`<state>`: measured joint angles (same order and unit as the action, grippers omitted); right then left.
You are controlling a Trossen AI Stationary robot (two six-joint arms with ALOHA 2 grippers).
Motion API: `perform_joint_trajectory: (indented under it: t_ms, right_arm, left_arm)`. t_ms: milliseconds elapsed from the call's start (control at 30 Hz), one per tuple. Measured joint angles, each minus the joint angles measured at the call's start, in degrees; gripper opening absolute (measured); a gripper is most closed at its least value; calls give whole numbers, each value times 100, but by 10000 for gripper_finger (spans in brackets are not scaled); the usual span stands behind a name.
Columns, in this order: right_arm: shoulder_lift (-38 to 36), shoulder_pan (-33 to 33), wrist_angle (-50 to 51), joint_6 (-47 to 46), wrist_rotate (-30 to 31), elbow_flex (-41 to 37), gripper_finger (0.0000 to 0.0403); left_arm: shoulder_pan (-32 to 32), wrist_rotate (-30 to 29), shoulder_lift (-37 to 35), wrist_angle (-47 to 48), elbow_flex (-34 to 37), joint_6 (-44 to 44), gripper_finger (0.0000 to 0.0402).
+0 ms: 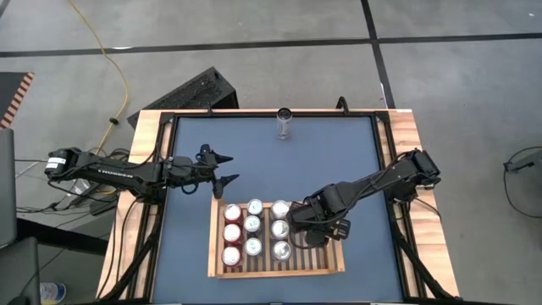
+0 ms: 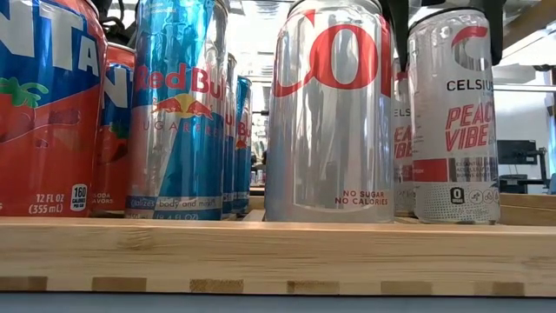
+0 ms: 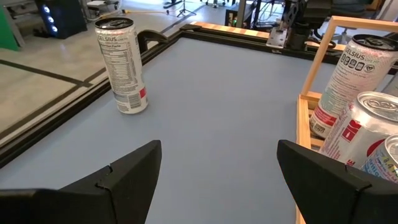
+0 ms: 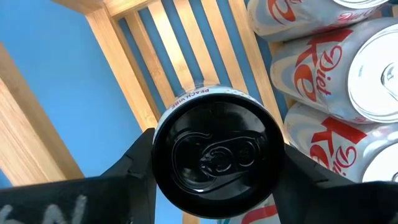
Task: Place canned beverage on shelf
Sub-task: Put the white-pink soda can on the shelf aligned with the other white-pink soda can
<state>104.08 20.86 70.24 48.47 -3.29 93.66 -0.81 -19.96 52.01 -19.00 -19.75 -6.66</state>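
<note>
The light-wood shelf (image 1: 320, 261) lies near the table's front edge and holds three rows of upright cans: red (image 1: 232, 233), blue (image 1: 253, 225) and silver (image 1: 280, 229). My right gripper (image 1: 312, 230) hangs over the shelf's right part, shut on a white Celsius can (image 4: 217, 163) with a black top. In the low view this can (image 2: 453, 113) stands upright at the right of the rows. My left gripper (image 1: 227, 169) waits open above the blue tabletop, left of centre. One more Celsius can (image 1: 284, 124) stands on its base near the table's far edge. My right gripper pinches the Celsius can's upper wall just under the rim (image 4: 160, 138) between its two fingers (image 4: 134, 169), one on each side. The fingers point down from above. The can is upright over the slats (image 4: 168, 50). Whether its base rests on them I cannot tell.
Diet Coke cans (image 4: 336, 68) stand close beside the held can, toward the table's left. The shelf's right column of slats (image 1: 318, 250) has another Celsius can at its back, behind the held one. The front rim (image 2: 278, 252) runs low across the near side. Blue tabletop (image 3: 224, 93) lies open between the shelf and the far can (image 3: 123, 65).
</note>
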Motion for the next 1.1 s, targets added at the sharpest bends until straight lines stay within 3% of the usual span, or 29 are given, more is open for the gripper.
perform_joint_trajectory:
  t_ms: [1100]
  right_arm:
    - [35, -119, -17, -286, 38, 136, 205]
  left_arm:
    - [-1, -40, 0, 9, 2, -2, 307]
